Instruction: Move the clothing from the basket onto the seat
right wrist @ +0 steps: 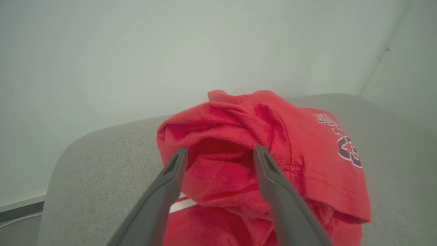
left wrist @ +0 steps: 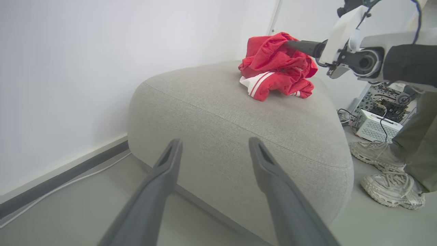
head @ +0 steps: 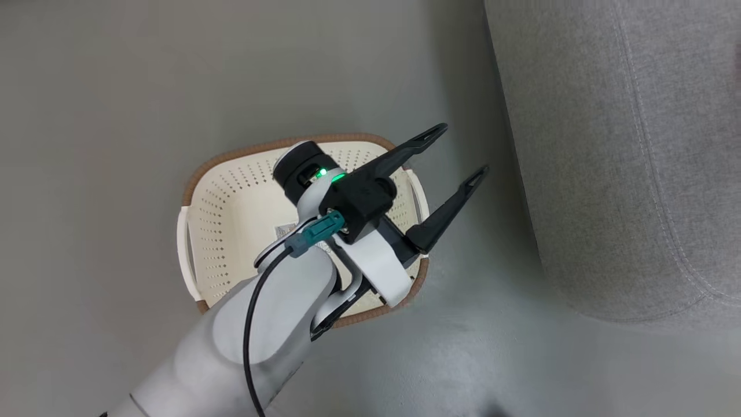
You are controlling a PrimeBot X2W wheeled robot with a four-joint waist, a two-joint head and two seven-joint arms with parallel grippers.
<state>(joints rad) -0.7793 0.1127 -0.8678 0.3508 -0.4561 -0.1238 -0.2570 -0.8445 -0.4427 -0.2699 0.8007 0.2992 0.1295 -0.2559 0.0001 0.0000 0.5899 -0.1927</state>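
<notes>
The clothing (left wrist: 276, 65), a crumpled bright red heap with white stripe trim, lies on top of the light grey seat (left wrist: 222, 112). My right gripper (right wrist: 220, 150) is open, and the red clothing (right wrist: 290, 136) bulges between its spread fingers. In the left wrist view the right gripper (left wrist: 290, 43) reaches in from the right, its fingertip in the fabric. My left gripper (head: 460, 150) hangs open over the cream basket (head: 231, 197) on the floor, pointing at the seat (head: 625, 162). Around the arm the basket shows bare perforated plastic and a sticker.
A person's pale sneakers (left wrist: 392, 188) stand on the floor right of the seat, beside a white electronics box (left wrist: 379, 124) with cables. A white wall with a dark baseboard (left wrist: 68, 174) runs behind the seat. Grey floor separates basket and seat.
</notes>
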